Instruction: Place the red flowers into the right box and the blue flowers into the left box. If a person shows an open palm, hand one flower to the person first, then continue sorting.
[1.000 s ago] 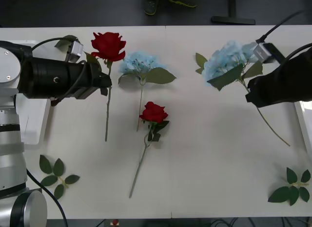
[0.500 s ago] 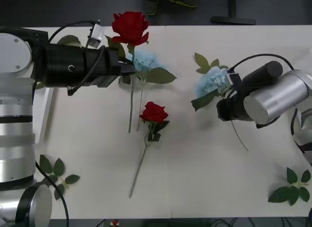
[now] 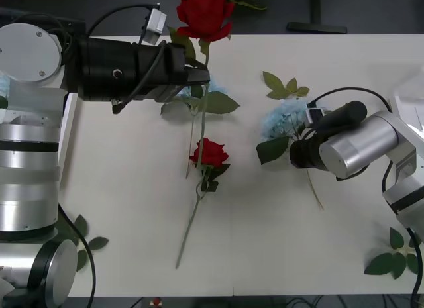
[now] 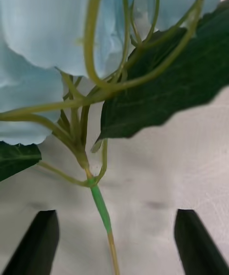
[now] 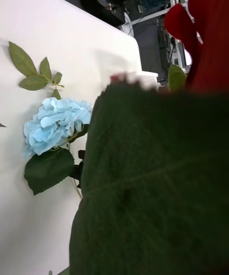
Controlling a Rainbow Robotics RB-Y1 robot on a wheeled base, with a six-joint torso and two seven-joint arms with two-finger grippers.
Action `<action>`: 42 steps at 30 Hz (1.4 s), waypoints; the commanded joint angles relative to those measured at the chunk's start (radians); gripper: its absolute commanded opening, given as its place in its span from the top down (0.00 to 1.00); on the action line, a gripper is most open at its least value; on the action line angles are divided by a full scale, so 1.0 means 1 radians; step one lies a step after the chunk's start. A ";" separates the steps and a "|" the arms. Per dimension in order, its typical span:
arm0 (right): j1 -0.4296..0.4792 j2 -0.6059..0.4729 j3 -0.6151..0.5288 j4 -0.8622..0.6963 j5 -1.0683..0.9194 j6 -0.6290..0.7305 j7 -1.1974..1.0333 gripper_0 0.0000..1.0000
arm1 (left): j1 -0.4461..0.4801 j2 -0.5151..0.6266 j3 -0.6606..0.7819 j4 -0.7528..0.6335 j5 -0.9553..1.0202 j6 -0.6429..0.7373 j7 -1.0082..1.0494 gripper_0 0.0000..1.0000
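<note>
My left gripper [image 3: 201, 76] is shut on the stem of a red flower [image 3: 205, 13] and holds it upright above the table's far middle; its bloom [image 5: 210, 27] and a big leaf block the left wrist view. A second red flower [image 3: 210, 152] lies mid-table. One blue flower [image 3: 281, 119] lies right of centre, its stem [image 4: 100, 203] between the spread fingers of my open right gripper [image 3: 296, 152]. Another blue flower [image 3: 193, 96] lies partly under the left gripper. The left box [image 3: 68, 132] peeks out behind my left arm. A white rim, probably the right box [image 5: 145, 78], sits at the table's right end.
Loose green leaf sprigs lie at the far middle [image 3: 285, 86], the near right corner [image 3: 401, 252] and the near left [image 3: 86, 235]. A person's shoe [image 3: 250, 2] stands beyond the far table edge. The near middle of the table is bare but for the second red flower's stem.
The left gripper has lifted its red flower up and to the right. The right arm has carried the blue flower leftward from the right side to right of centre.
</note>
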 commanded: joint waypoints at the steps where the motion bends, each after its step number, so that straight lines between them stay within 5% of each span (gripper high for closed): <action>1: -0.017 -0.060 -0.073 -0.135 -0.077 0.123 -0.018 0.08 | -0.033 0.005 -0.021 -0.026 0.024 -0.006 -0.003 1.00; 13: -0.008 -0.218 -0.440 -0.636 -0.580 0.559 0.013 0.08 | -0.043 0.005 -0.050 -0.028 0.070 -0.014 -0.010 1.00; 18: 0.046 -0.264 -0.492 -0.793 -0.731 0.519 0.031 0.08 | -0.043 0.005 -0.062 -0.028 0.078 -0.029 -0.015 1.00; 22: 0.174 -0.281 -0.512 -0.926 -0.769 0.347 0.041 0.08 | -0.043 -0.001 -0.064 -0.028 0.084 -0.033 -0.021 1.00; 28: 0.277 -0.236 -0.435 -1.006 -0.637 0.183 0.064 0.08 | -0.043 -0.001 -0.064 -0.028 0.102 -0.033 -0.029 1.00; 42: 0.224 -0.061 -0.055 -0.860 -0.171 -0.079 0.014 0.08 | -0.053 -0.003 -0.083 -0.029 0.122 -0.033 -0.046 1.00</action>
